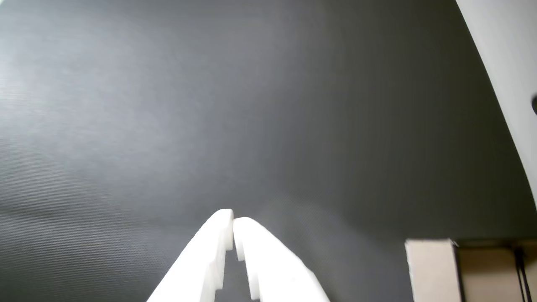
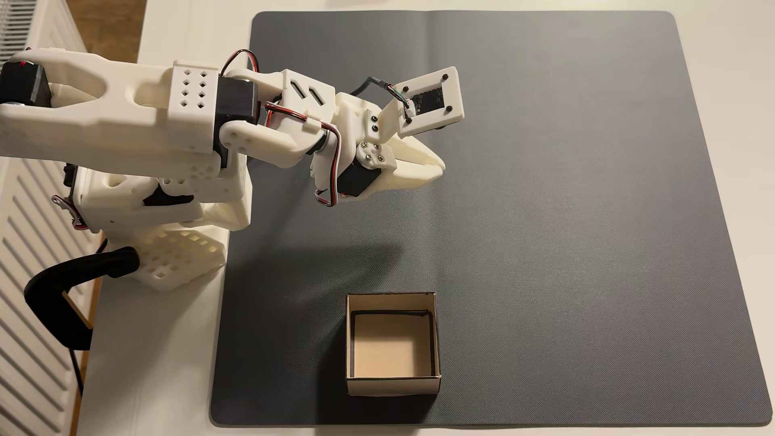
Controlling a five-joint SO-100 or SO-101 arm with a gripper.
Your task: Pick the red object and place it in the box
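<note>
White tool (image 1: 233, 222) tips pinched together, nothing between them, hanging over the mat (image 2: 545, 209). Box (image 2: 392, 379) at 6 o'clock looks empty, maybe; can't spot the red object, so pick and place remain

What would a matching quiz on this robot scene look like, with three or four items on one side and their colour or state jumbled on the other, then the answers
Things:
1. gripper
2. box
3. mat
4. clamp

Descriptions:
A. dark grey, lying flat on the white table
B. black, at the arm's base by the table edge
C. white, fingertips together, holding nothing
D. pale cardboard, open on top, nothing inside

Pairs: 1-C, 2-D, 3-A, 4-B

The wrist view shows the gripper with its tips meeting and a corner of the box at lower right.
</note>
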